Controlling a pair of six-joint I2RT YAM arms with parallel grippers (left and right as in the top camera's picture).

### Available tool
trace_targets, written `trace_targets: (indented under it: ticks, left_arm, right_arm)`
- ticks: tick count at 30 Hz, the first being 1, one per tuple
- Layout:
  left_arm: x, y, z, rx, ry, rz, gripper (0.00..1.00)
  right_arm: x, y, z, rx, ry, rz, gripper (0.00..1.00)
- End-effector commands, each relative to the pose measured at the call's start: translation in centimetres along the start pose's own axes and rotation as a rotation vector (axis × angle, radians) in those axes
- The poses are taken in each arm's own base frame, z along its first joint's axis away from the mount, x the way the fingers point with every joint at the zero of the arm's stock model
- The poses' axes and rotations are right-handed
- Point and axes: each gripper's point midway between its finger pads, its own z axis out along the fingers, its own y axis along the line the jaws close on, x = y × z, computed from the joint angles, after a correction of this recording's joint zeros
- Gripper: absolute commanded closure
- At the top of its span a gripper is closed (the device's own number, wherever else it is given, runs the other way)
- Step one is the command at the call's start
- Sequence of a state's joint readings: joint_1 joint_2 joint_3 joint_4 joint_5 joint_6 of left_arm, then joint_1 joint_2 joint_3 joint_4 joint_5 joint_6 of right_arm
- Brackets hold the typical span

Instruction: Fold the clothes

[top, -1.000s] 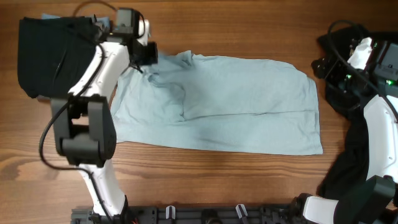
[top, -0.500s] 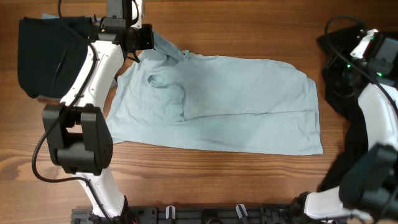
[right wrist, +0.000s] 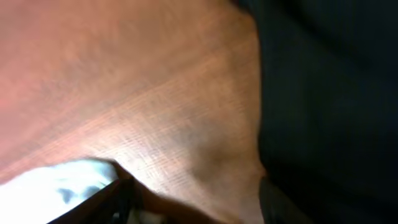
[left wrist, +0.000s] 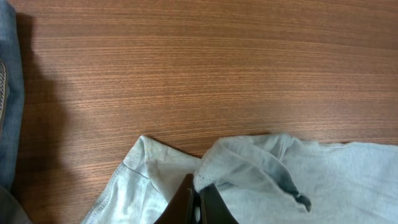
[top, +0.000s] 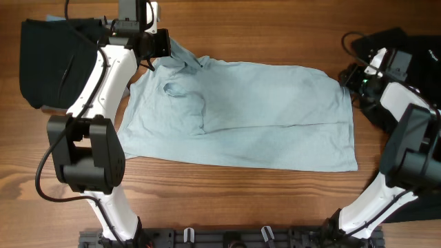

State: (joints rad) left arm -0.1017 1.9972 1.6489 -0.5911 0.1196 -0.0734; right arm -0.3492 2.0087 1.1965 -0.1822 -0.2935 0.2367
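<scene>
Left gripper (left wrist: 198,204): fingers clenched on an edge fold of the light-blue T-shirt (top: 255,114), which is spread on the worktop (top: 275,21). That corner is now drawn further back than 1 s ago. Right gripper (top: 348,76) has moved in beside the shirt's far right corner, fingers released, holding nothing.

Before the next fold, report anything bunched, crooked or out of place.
The light-blue T-shirt lies mostly flat, but its upper-left corner is bunched and drawn into a peak where the left gripper pinches it, so that edge sits askew. Nothing looks torn or stained.
</scene>
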Motion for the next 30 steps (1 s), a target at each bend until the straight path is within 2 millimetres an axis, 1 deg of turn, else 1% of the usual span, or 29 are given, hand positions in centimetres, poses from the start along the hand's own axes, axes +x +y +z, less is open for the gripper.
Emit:
trace_targets:
  ticks: [1,4,7,8,9,10,12,14,15,16,20,23,24,27,30]
  left_arm:
    - [-0.7,0.0,-0.7,-0.006,-0.022,-0.012,0.96]
    - [-0.7,0.0,-0.7,-0.006,-0.022,-0.012,0.96]
    - [-0.7,0.0,-0.7,-0.006,-0.022,-0.02,0.96]
    - [-0.7,0.0,-0.7,-0.006,-0.022,-0.024,0.96]
    - [-0.7,0.0,-0.7,-0.006,-0.022,-0.032,0.96]
    - [-0.7,0.0,-0.7,-0.005,-0.023,-0.039,0.96]
    - [-0.7,0.0,-0.7,-0.005,-0.022,-0.039,0.96]
    - [-0.7,0.0,-0.7,-0.005,-0.022,-0.039,0.96]
    - [-0.7,0.0,-0.7,-0.006,-0.021,-0.039,0.96]
    - [-0.6,0.0,-0.7,-0.006,-0.019,-0.039,0.96]
    - [-0.5,0.0,-0.7,-0.007,-0.015,-0.039,0.96]
    - [-0.5,0.0,-0.7,-0.007,-0.015,-0.039,0.96]
    - [-0.5,0.0,-0.7,-0.007,-0.015,-0.039,0.96]
    - [-0.5,0.0,-0.7,-0.006,-0.015,-0.039,0.96]
    - [-0.5,0.0,-0.7,-0.006,-0.015,-0.039,0.96]
  right_arm:
    - [1.3,1.0,1.8,-0.085,0.049,0.002,0.33]
    - [1.9,1.8,2.0,-0.138,0.072,-0.019,0.49]
    - [2.5,2.1,2.0,-0.149,0.095,-0.025,0.53]
    - [2.7,2.0,2.0,-0.147,0.101,-0.022,0.58]
    - [2.8,2.1,1.9,-0.149,0.106,-0.019,0.65]
    - [2.9,2.3,1.9,-0.166,0.111,-0.019,0.75]
    - [3.0,3.3,1.6,-0.226,0.119,-0.022,0.82]
    - [2.8,4.1,1.3,-0.273,0.12,-0.035,0.93]
    - [2.7,4.2,1.2,-0.278,0.12,-0.034,0.96]
    - [2.6,4.3,1.1,-0.277,0.119,-0.033,0.96]
    - [0.7,5.2,-0.9,-0.282,0.061,-0.061,0.96]
    - [-0.8,6.2,-3.2,-0.281,0.009,-0.083,0.96]
    - [-1.2,6.4,-4.3,-0.273,-0.003,-0.087,0.96]
    - [-1.9,6.0,-6.4,-0.199,-0.028,-0.088,0.96]
    - [-2.6,5.4,-7.9,-0.131,-0.062,-0.093,0.96]
